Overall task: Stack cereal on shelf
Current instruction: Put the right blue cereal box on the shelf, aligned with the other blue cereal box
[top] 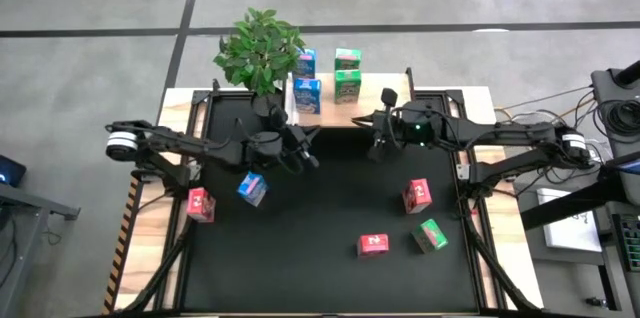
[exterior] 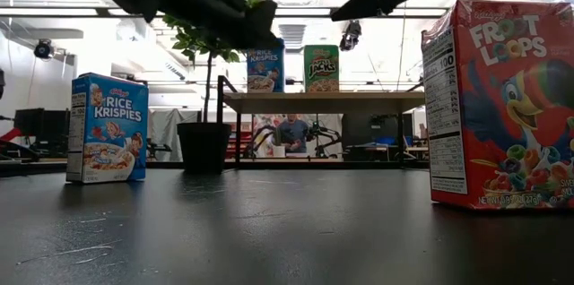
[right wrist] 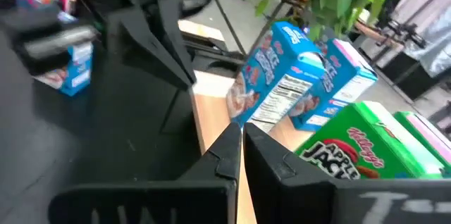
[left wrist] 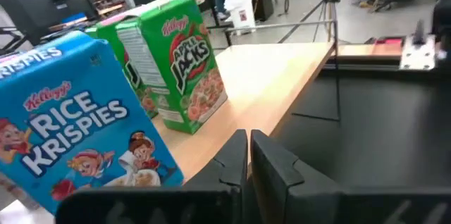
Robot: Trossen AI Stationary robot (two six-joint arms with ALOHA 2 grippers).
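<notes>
Although the shelf (top: 375,93) stood at the table's far edge in plain sight from above, the potted plant (top: 258,50) covered its left end, and its legs could not be made out there. Four boxes stood on it in two pairs: two blue Rice Krispies boxes (top: 306,95) and two green Apple Jacks boxes (top: 347,84), each rear box half hidden by the one in front. Five more boxes sat on the black mat (top: 330,288): a third blue box (top: 252,188) and a red box (top: 200,204) at the left, two red Froot Loops boxes (top: 417,195) and one green box (top: 432,235) at the right. That made three of each colour. From table height the nearest red box was cut off at the edge. The left gripper (top: 305,144) hovered just before the shelf, jaws pressed together on nothing. The right gripper (top: 378,134) hung near the shelf's middle, likewise closed and empty.
</notes>
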